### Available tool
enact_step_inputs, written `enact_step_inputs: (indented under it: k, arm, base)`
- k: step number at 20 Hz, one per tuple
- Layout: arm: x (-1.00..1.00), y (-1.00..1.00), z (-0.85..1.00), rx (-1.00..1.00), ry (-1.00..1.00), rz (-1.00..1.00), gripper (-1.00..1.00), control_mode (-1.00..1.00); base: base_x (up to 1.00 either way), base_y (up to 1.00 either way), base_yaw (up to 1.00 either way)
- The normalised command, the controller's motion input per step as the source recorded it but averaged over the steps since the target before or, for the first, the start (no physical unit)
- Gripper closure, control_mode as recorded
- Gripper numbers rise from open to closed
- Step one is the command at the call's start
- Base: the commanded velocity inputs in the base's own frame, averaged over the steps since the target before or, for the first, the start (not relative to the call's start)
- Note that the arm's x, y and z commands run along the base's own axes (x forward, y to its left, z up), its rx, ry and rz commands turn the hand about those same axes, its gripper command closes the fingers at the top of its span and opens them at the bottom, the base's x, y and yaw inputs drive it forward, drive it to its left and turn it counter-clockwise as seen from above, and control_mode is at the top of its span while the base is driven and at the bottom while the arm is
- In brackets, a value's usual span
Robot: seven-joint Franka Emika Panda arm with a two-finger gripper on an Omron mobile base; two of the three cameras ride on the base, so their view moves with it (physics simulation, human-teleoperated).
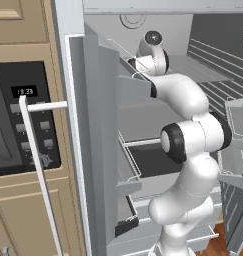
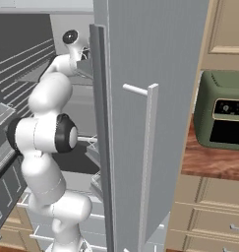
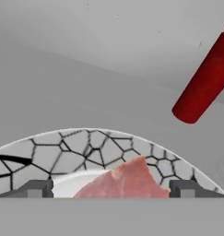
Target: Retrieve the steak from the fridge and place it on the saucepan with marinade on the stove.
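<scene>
Steak (image 3: 125, 182) sits right at the bottom of the hand view, between the two dark fingertips (image 3: 37, 188) of the claw (image 3: 111, 190), lying on a white plate (image 3: 81, 150) with a black crackle pattern. Claw is spread wide, one tip on each side of the meat, not yet squeezing it as far as I can tell. Plate rests on a grey fridge shelf (image 3: 62, 87).

Handling guess: thin raw slab, light, soft and floppy, likely slick on the surface, not fragile. Best taken across its narrow width near the middle, tips going down to the plate so they catch the edges and the ends don't droop much. A pinch on a corner would probably let it slip or fold.

Farther back on the shelf a red bottle (image 3: 205, 80) appears slanted, well apart from the plate.

Base views show the arm (image 1: 185, 135) reaching into the open fridge (image 1: 100, 145), microwave (image 1: 20, 117) left, green toaster oven (image 2: 222, 110) on the tabletop (image 2: 209, 160) right.
</scene>
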Motion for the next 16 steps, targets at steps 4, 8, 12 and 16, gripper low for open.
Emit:
enact_step_inputs:
  k: [4, 8, 12, 16]
  arm:
    - [0.1, 0.0, -0.1, 0.0, 0.0, 0.0, -1.0, -1.0]
    - [0.0, 0.0, -0.11, 0.0, 0.0, 0.0, -1.0, -1.0]
    - [0.0, 0.0, -0.07, 0.0, 0.0, 0.0, -1.0, -1.0]
    - [0.0, 0.0, 0.02, 0.0, 0.0, 0.0, -1.0, -1.0]
  base:
    - [0.0, 0.0, 0.0]
    - [0.0, 0.0, 0.0]
    - [0.0, 0.0, 0.0]
    - [0.0, 0.0, 0.0]
